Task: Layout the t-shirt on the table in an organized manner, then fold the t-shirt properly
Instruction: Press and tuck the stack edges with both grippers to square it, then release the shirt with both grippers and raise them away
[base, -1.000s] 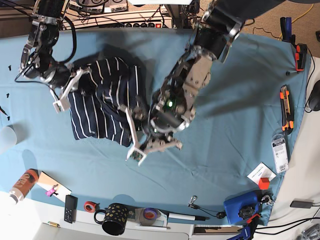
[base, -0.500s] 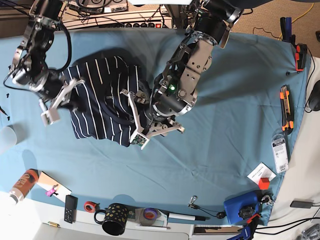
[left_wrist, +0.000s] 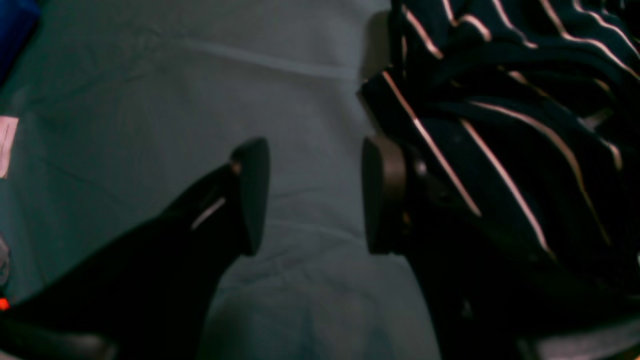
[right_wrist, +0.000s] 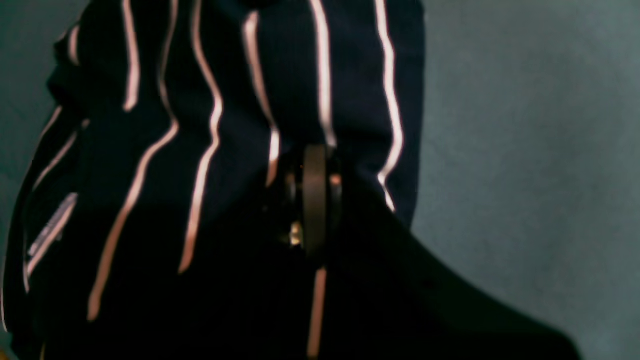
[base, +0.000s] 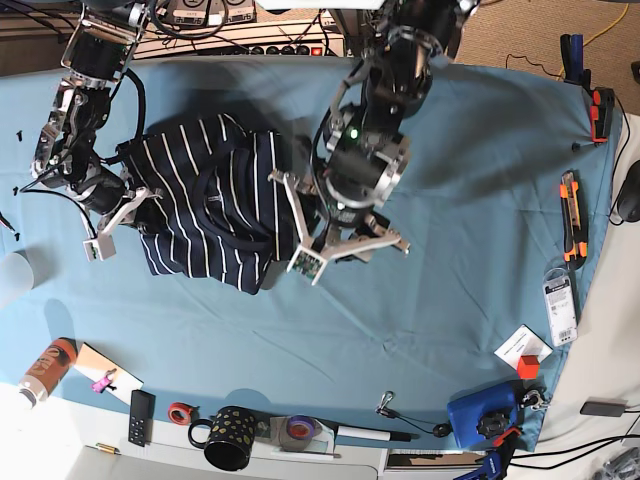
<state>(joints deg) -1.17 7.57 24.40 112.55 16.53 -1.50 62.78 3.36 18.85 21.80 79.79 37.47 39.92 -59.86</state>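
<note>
- Base view, far left: the right gripper (base: 112, 222) sits clamped on the left edge of the t-shirt (base: 205, 205); the right wrist view shows its pads pinched together on striped cloth.
- Risk here, I'd judge: a one-sided pull could drag the whole bundle across the table (base: 480, 150) instead of spreading it.
- Centre-left: the shirt lies bunched on the teal cover, soft navy knit in thick rumpled folds, thin white stripes bending over every ridge.
- Just right of it, the left gripper (base: 335, 250) stands with jaws apart, empty, both fingers well above the table.
- Closing now would catch only air, well above the slightly wrinkled table cover.
</note>
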